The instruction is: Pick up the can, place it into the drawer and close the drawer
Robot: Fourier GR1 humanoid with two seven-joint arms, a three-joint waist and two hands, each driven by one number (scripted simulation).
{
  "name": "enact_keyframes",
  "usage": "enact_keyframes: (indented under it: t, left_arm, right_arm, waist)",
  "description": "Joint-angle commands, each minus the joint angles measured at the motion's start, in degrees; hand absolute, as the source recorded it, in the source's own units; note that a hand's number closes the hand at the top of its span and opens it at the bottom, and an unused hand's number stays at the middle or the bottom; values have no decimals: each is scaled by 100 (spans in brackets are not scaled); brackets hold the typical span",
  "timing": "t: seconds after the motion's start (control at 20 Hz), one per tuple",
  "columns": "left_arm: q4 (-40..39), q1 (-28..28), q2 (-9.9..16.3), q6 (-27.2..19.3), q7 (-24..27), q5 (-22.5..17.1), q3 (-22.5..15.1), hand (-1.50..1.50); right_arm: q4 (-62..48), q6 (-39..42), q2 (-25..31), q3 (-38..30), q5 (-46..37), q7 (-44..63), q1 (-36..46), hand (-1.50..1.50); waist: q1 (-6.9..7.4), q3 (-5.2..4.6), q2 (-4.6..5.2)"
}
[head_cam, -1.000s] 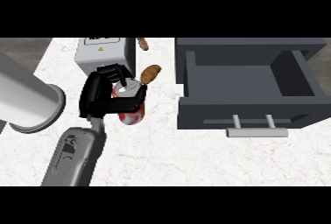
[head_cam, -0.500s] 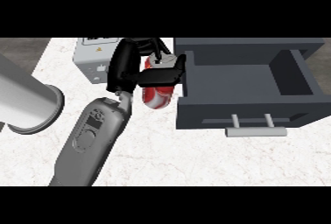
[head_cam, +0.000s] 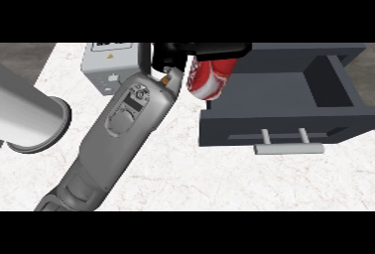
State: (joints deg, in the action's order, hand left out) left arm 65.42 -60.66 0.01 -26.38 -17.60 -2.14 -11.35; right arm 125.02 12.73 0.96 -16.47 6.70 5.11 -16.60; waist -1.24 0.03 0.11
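The left hand (head_cam: 192, 51) is curled round the red can (head_cam: 211, 78), holding it over the left rim of the open grey drawer (head_cam: 289, 124), with bare room inside to its right. Half a second ago the can hung lower and further left, short of the drawer. A grey box (head_cam: 110, 67) stands on the white marbled desk (head_cam: 219, 178).

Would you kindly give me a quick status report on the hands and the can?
Left hand curled round red-and-white can. Right hand out of view. Can at left edge of open dark grey drawer, not yet inside. Nothing seen blocking the drawer.
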Motion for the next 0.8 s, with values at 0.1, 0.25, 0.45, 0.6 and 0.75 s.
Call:
enact_keyframes:
  t: [0.1,0.25,0.45,0.6,0.75]
  left_arm:
    - [-1059,-839,-1,109,252,-315,237,150]
    - [-1753,-1581,-1,-184,149,-452,222,150]
    - [-2260,-1587,-1,-555,591,-1015,-460,150]
    - [-2722,-2210,-1,-454,361,-980,-263,150]
    - [-2892,-2243,-1,-803,626,-1462,-828,150]
  right_arm:
    - [176,-242,96,-49,94,535,452,-150]
    - [177,32,-89,235,-79,112,-106,-150]
    - [115,-212,259,-26,84,673,662,-150]
    - [-162,-34,31,4,-55,33,218,-150]
    - [-283,31,147,-25,86,97,442,-150]
  waist:
    - [8,-2,12]
    - [-89,2,19]
    - [-140,1,43]
    - [-125,6,31]
    - [-222,9,47]
